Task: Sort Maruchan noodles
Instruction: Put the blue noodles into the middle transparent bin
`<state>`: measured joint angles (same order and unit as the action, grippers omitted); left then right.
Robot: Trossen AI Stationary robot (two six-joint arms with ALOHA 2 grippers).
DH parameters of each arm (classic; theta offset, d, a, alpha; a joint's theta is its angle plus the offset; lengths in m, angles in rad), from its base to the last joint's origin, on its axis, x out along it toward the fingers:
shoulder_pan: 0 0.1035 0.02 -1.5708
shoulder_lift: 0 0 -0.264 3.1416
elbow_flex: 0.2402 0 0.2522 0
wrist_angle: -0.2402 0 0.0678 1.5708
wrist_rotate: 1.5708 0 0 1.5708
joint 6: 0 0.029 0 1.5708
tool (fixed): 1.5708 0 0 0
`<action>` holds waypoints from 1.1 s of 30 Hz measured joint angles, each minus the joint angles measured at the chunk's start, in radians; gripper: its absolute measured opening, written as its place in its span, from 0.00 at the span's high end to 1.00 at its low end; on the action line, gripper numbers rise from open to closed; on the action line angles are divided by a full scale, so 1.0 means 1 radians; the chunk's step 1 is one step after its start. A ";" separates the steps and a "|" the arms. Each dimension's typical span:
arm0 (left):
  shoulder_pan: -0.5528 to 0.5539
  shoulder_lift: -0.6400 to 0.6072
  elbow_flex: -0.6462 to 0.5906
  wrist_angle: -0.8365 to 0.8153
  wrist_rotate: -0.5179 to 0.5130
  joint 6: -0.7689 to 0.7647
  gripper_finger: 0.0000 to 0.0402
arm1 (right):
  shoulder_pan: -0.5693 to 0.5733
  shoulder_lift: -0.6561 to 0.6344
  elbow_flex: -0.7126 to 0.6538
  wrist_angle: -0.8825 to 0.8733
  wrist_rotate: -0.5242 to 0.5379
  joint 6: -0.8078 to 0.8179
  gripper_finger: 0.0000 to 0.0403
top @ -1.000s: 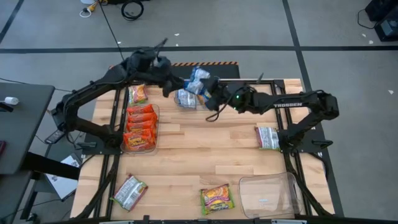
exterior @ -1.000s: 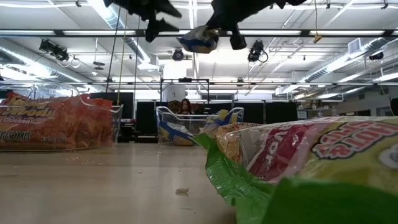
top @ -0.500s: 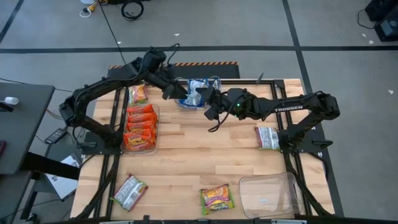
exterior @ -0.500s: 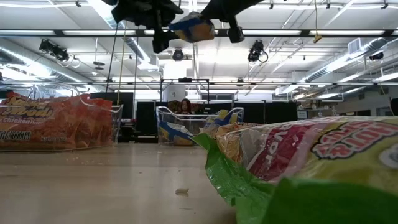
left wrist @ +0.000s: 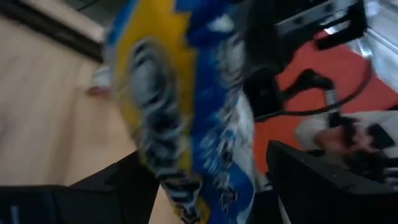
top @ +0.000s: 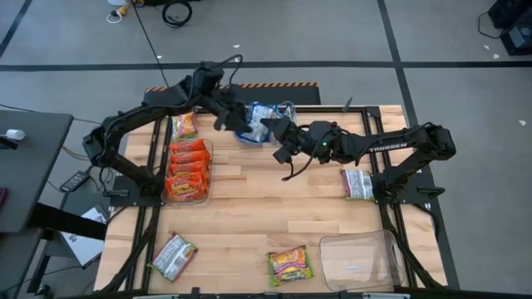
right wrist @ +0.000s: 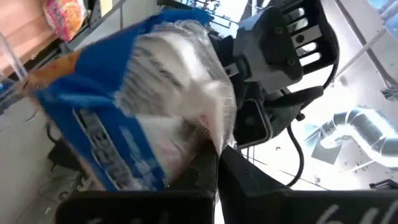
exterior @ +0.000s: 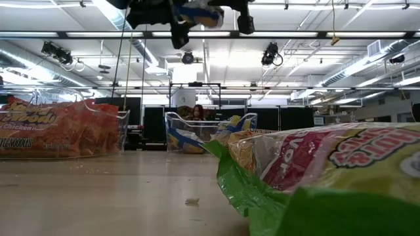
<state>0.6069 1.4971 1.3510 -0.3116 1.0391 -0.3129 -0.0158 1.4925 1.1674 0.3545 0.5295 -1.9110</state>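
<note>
Right jaws (top: 274, 133), clenched on 1 blue-and-yellow packet (top: 259, 120), hold it raised above the far middle of the bench (top: 274, 212). Left jaws (top: 229, 116), released and spread wide, stand just beside that packet on its opposite side; contact cannot be judged. In the left wrist view the packet (left wrist: 180, 112) fills the gap between the spread fingers. Below both jaws, a clear tray (top: 287, 110) holds more blue packets. To the left of the left jaws, a tray of orange-red packets (top: 188, 169). Loose packets lie well apart from the jaws: 1 silver-white (top: 358, 183), 1 silver-white (top: 173, 257), 1 yellow-green (top: 288, 266). An empty clear tray (top: 359, 259) sits at the near right.
</note>
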 joint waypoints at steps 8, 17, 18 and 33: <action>-0.046 0.037 0.000 0.104 -0.075 -0.065 0.29 | -0.001 0.000 0.001 0.009 -0.014 0.059 0.98; -0.019 0.039 0.000 0.112 -0.131 -0.058 0.51 | -0.002 0.001 0.001 0.004 -0.005 0.160 0.91; -0.014 0.039 0.000 0.112 -0.141 -0.061 0.55 | -0.002 0.001 0.001 0.004 -0.010 0.185 0.90; 0.054 -0.032 0.026 0.074 -0.439 -0.075 0.81 | -0.118 -0.156 0.046 -0.012 -0.076 0.946 0.54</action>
<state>0.6614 1.4647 1.3770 -0.2376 0.5997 -0.3874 -0.1340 1.3363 1.2129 0.3427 0.4532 -0.9653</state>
